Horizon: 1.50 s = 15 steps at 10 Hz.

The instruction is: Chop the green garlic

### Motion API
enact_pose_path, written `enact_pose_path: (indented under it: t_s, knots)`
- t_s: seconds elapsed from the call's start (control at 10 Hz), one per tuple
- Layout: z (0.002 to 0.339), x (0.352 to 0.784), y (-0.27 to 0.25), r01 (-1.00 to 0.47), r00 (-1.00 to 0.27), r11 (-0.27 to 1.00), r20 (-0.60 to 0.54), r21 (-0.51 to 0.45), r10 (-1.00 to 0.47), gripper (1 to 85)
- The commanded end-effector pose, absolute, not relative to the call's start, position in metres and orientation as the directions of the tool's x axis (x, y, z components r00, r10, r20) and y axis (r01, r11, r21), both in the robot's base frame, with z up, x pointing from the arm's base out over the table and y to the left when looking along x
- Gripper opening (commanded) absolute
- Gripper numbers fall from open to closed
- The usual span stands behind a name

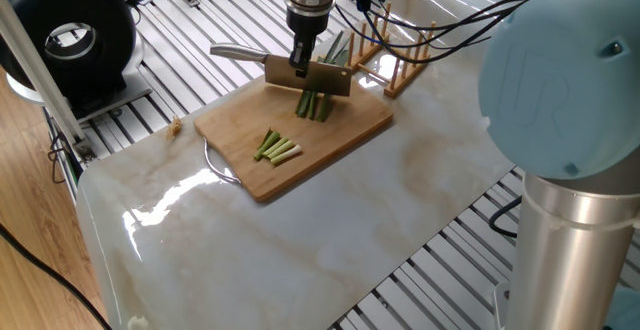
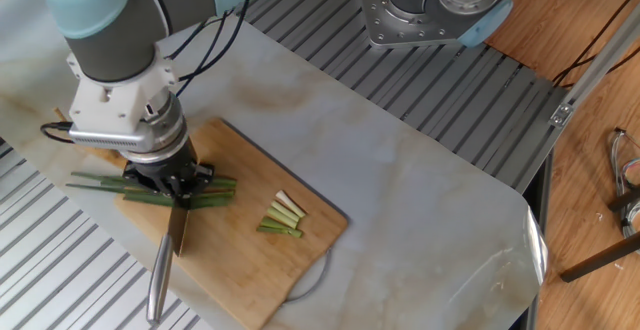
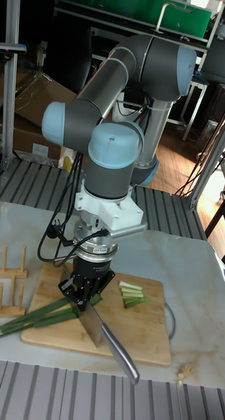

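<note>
Holding: the gripper point(image 3: 86, 303) has its jaws clamped on a knife point(image 3: 102, 335), blade down across the stalks.
Left, in the tall fixed view: a wooden peg rack point(image 3: 8, 282) stands on the marble table point(image 3: 184, 275), beside the board's left end.
Green garlic point(image 3: 33, 320): long stalks lie along the wooden cutting board point(image 3: 125, 341), dark leaves running past its left edge, the cut ends sticking out to the right of the blade.
Knife handle: a metal grip point(image 3: 122, 361) angling toward the board's front edge.
Cut pieces point(image 3: 132, 295): a small pile of short pale-and-green sticks lies on the board to the right of the gripper, apart from the stalks.
Arm point(image 3: 119, 111): the UR5 reaches down over the board.
</note>
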<state>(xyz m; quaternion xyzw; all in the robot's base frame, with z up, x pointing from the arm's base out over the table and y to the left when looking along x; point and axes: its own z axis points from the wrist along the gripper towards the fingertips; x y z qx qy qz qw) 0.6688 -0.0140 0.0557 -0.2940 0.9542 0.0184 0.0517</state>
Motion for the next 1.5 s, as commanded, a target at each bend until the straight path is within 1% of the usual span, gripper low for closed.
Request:
enact_pose_path:
  t_s: [0.0, 0.4, 0.7, 0.8, 1.1, 1.4]
  knots:
    - [0.045, 0.674, -0.005, -0.552, -0.826, 0.834, -0.136, 0.004, -0.547, 1.3]
    - [0.062, 0.662, -0.018, -0.569, -0.816, 0.822, -0.126, 0.010, -0.564, 1.3]
    - [0.074, 0.659, -0.018, -0.569, -0.818, 0.822, -0.113, 0.019, -0.563, 1.3]
    - [0.076, 0.658, -0.013, -0.566, -0.820, 0.823, -0.121, 0.037, -0.559, 1.3]
    - [0.074, 0.664, -0.005, -0.563, -0.821, 0.825, -0.149, 0.044, -0.552, 1.3]
    - [0.070, 0.669, -0.005, -0.547, -0.829, 0.837, -0.152, 0.020, -0.538, 1.3]
